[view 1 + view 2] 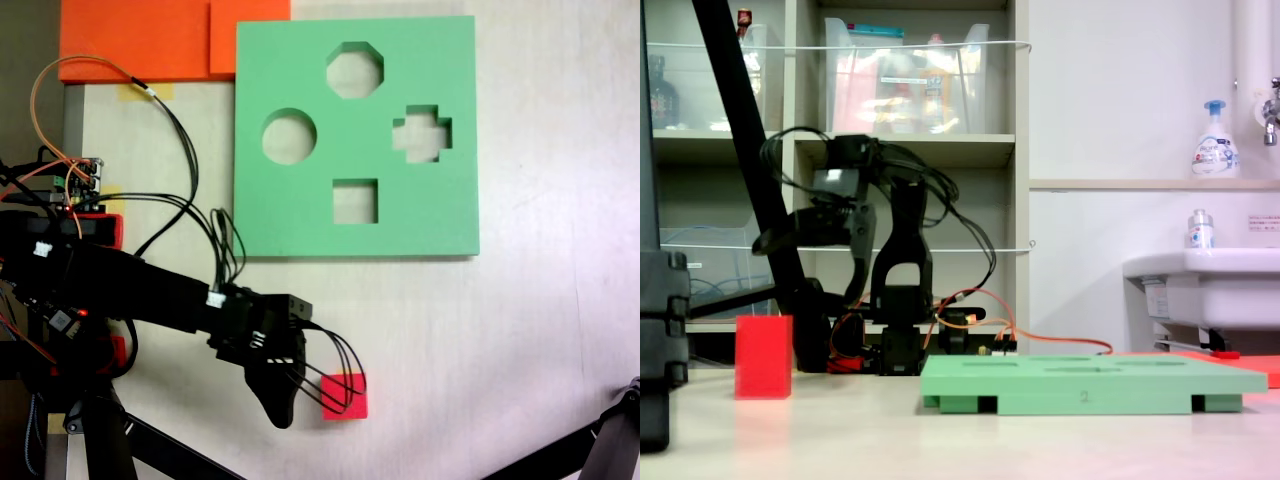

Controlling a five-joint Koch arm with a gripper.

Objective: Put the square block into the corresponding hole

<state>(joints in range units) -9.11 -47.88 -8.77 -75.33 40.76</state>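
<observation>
The square block [345,397] is a small red cube standing on the pale table near the front, well below the green foam board [300,60]. In another fixed view the block [763,357] stands at the left, apart from the board [1090,385]. The square hole [355,201] is in the board's lower middle, with bare table showing through. My black gripper [283,418] is just left of the block. Seen from the side, the gripper [762,242] hangs well above the block. Its jaws are spread open and hold nothing.
The board also has a round cut-out [289,136], an octagonal one [355,70] and a cross-shaped one [421,133]. Orange foam sheets [150,38] lie at the back left. Loose cables [190,150] trail from the arm's base. A black stand leg [610,440] enters at bottom right.
</observation>
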